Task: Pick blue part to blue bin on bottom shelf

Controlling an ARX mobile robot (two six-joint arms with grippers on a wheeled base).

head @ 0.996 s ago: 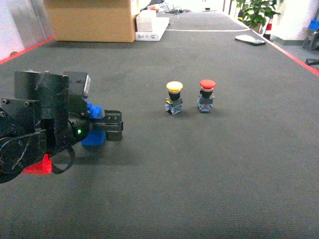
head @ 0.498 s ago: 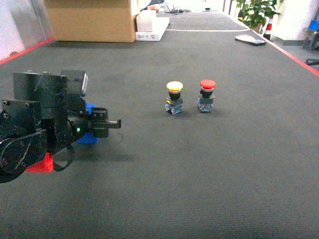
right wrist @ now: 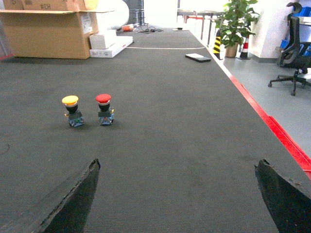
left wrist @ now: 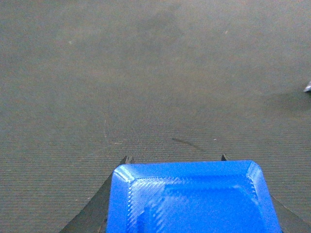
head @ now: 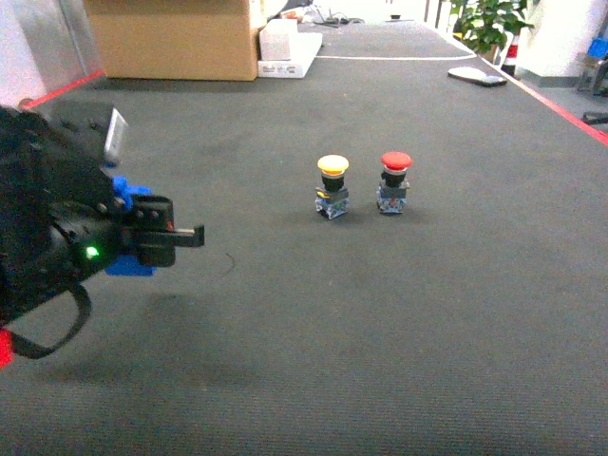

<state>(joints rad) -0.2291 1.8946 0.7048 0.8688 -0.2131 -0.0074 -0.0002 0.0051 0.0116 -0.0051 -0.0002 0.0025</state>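
Gripping blue part (left wrist: pixel 193 199), left hand (head: pixel 157 236), broad face forward

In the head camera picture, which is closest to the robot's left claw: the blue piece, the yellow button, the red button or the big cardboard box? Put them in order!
From the left gripper:
1. Blue part, right in its jaws.
2. Yellow button, mid-floor.
3. Red button, just right of the yellow one.
4. Cardboard box, far back.

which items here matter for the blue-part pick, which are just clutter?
In the job:
- blue part, held in the left gripper

Lying about:
- yellow-capped button
- red-capped button
- cardboard box
- potted plant

Blue bin and bottom shelf: not in view.
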